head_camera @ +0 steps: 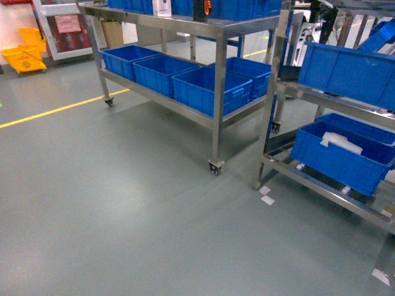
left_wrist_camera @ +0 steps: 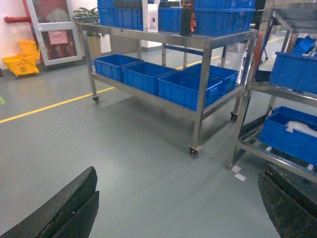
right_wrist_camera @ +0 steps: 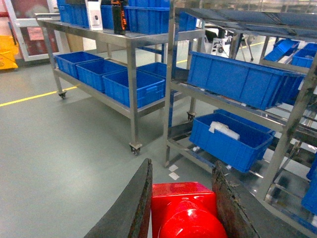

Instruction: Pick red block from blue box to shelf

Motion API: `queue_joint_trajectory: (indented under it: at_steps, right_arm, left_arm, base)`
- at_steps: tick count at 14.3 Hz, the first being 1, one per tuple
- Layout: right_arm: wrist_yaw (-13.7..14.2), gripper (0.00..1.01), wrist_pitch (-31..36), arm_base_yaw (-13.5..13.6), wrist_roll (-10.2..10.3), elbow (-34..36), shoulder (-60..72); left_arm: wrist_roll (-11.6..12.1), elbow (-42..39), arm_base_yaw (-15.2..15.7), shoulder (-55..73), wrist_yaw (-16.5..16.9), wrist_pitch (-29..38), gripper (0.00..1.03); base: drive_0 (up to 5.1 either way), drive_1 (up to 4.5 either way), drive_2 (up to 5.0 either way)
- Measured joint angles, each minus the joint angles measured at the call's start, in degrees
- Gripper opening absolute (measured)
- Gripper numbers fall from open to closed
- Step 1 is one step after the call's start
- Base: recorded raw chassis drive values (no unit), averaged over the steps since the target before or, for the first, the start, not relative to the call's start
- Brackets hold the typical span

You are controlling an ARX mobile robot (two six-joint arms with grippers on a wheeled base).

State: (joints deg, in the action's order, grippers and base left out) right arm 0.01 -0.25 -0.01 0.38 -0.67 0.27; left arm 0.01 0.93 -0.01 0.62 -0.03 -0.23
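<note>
**Red block held in right gripper, steel racks ahead**

Red and glossy, the red block (right_wrist_camera: 184, 210) sits clamped between the right gripper's (right_wrist_camera: 182, 208) two dark fingers (right_wrist_camera: 133, 208), its round stud facing the wrist camera; being cube-shaped, it has no clear long axis. The left gripper (left_wrist_camera: 173, 208) is spread wide, holding nothing above the grey floor (head_camera: 136, 209). Both arms are out of the head view. Ahead stands the shelf (head_camera: 219, 98) on caster wheels, its lower tier carrying bright blue crates (head_camera: 207, 89). A second rack (right_wrist_camera: 233, 106) to the right carries tilted blue crates, one containing white items (right_wrist_camera: 223, 130). A yellow line (head_camera: 62, 110) crosses the floor.
</note>
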Motion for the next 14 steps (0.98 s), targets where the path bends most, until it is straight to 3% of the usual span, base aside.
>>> queue_joint_trajectory:
  at_steps: [14]
  right_arm:
    - [0.0,0.28,0.0,0.0,0.0,0.0,0.0]
  left_arm:
    - [0.0,0.0,0.0,0.0,0.0,0.0,0.98]
  base:
    - [-1.4,-1.41,-1.4]
